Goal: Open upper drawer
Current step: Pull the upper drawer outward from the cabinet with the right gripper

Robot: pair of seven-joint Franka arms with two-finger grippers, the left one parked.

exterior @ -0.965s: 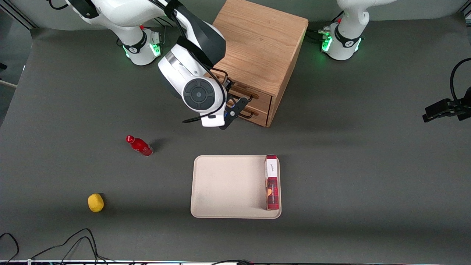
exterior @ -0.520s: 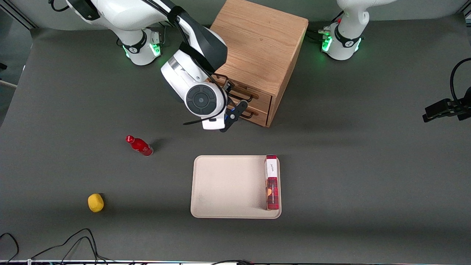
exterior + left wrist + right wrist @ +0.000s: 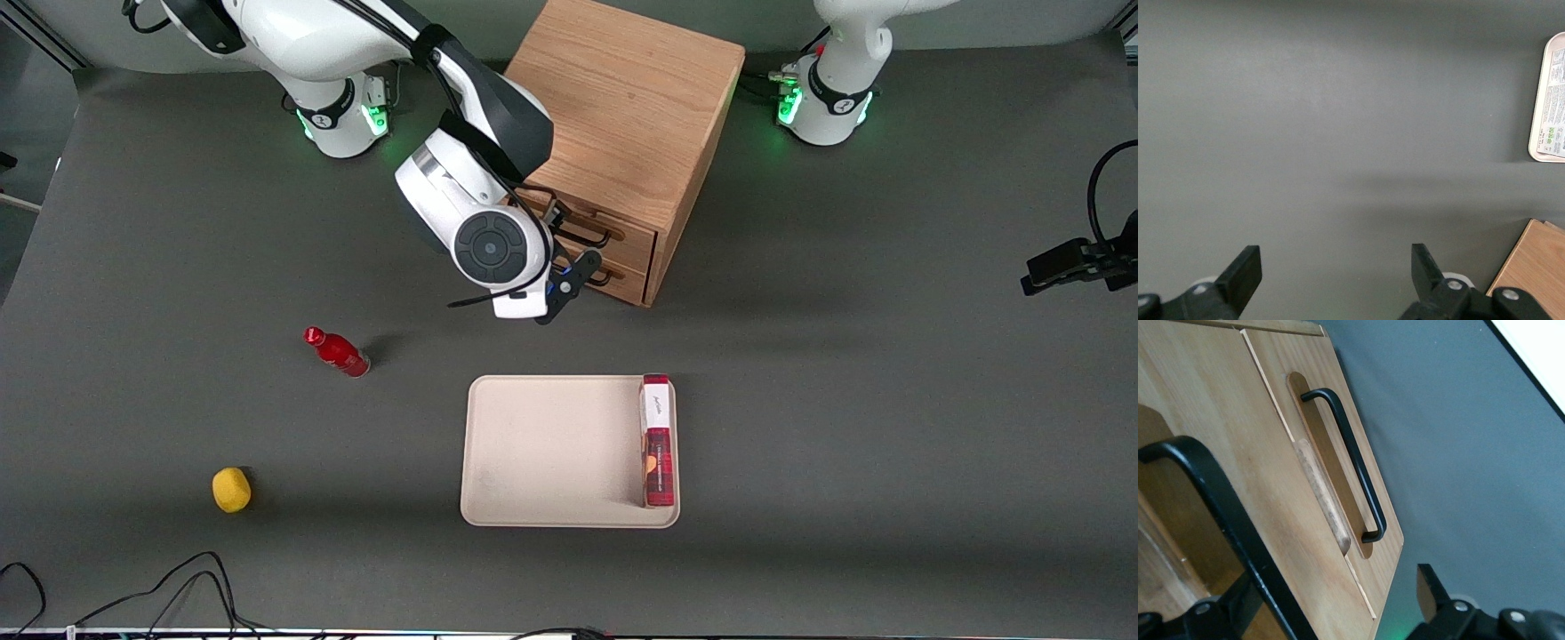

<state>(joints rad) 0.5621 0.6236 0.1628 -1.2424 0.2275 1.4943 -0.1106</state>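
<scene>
The oak cabinet (image 3: 622, 107) stands at the back of the table. The upper drawer (image 3: 629, 236) is shut, with its black bar handle (image 3: 594, 235) partly hidden by my arm. My gripper (image 3: 567, 263) is open, right in front of the drawer fronts. In the right wrist view the upper drawer's front (image 3: 1258, 487) is very close. Its handle (image 3: 1218, 513) runs between my gripper's (image 3: 1337, 583) spread fingers, close to one finger (image 3: 1238, 607) and not gripped. The lower drawer (image 3: 1305, 360) and its handle (image 3: 1351, 460) lie just past it, also shut.
A beige tray (image 3: 542, 444) lies nearer the front camera than the cabinet, with a red box (image 3: 657, 440) standing along one edge. A red bottle (image 3: 338, 352) and a yellow object (image 3: 231, 489) lie toward the working arm's end. Cables trail at the table's front edge.
My wrist and gripper have moved down a little in front of the drawer fronts. The drawers and the other objects have not moved.
</scene>
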